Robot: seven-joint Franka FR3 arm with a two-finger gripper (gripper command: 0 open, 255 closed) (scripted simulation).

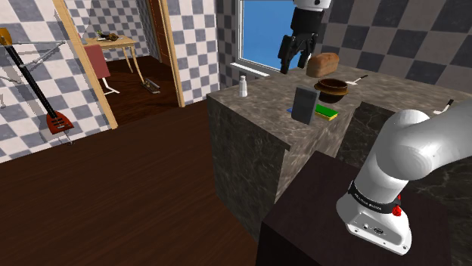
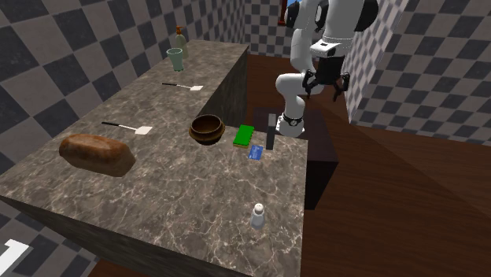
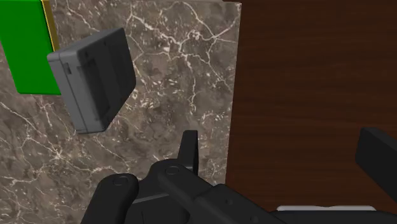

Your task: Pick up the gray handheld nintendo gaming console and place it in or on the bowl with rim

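**Claw** point(image 2: 324, 83): all black, its two fingers spread wide with nothing between them. It hangs high over the floor-side edge of the worktop point(image 2: 197, 189). In the wrist view one finger point(image 3: 189, 147) is over the marble just inside that edge and the other is over the dark wood floor point(image 3: 299, 63).

**Console** point(image 2: 271, 131): a grey slab standing on end on the marble, close to the same edge. In the second exterior view the claw sits between 1 and 2 o'clock of it, higher and well apart.

**Bowl** point(image 2: 207, 128): dark brown, rimmed and upright, at 9 o'clock of the console in that view.

**Sponge** point(image 2: 245, 135): green and flat, between bowl and console, just beside the console.

**Card** point(image 2: 255, 153): blue and flat, at 7 o'clock of the console.

**Bottle** point(image 2: 258, 216): small and white, at 6 o'clock of the console, well apart from it and near the edge. Bare marble runs between the bottle and the card.

**Loaf** point(image 2: 96, 153): brown, at 8 o'clock of the bowl, well apart.

**Spatulas**: one point(image 2: 126, 126) is at 9 o'clock of the bowl, another point(image 2: 182, 85) at 11 o'clock.

**Floor**: open dark wood beyond the edge.
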